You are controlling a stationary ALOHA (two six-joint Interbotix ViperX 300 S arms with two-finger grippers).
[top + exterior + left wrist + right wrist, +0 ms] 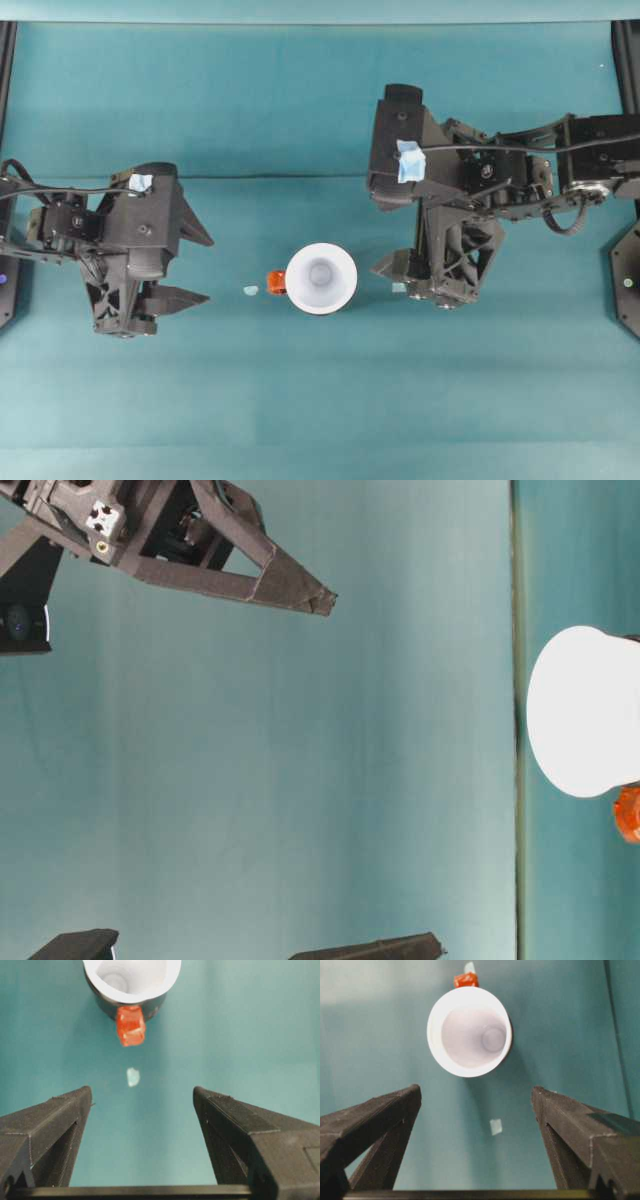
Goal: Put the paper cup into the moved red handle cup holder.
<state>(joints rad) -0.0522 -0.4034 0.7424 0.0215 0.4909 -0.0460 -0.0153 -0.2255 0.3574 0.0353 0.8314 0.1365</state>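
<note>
The white paper cup point(321, 279) stands upright inside the red handle cup holder point(275, 283) at the middle of the table. Its wide rim covers most of the holder, whose red tab sticks out toward the left arm. In the left wrist view the cup point(130, 975) rests in the black holder point(105, 1005), well ahead of my open left gripper point(142, 1095). The right wrist view looks down into the cup point(470, 1030), ahead of my open right gripper point(476, 1092). From overhead, the left gripper point(200, 267) and right gripper point(385, 232) flank the cup, both apart from it and holding nothing.
Two small pale tape scraps lie on the teal table: one point(250, 290) left of the handle, one point(398, 287) right of the cup. Black frame posts stand at the table's far left and right edges. The cup point(580, 710) also appears at table level.
</note>
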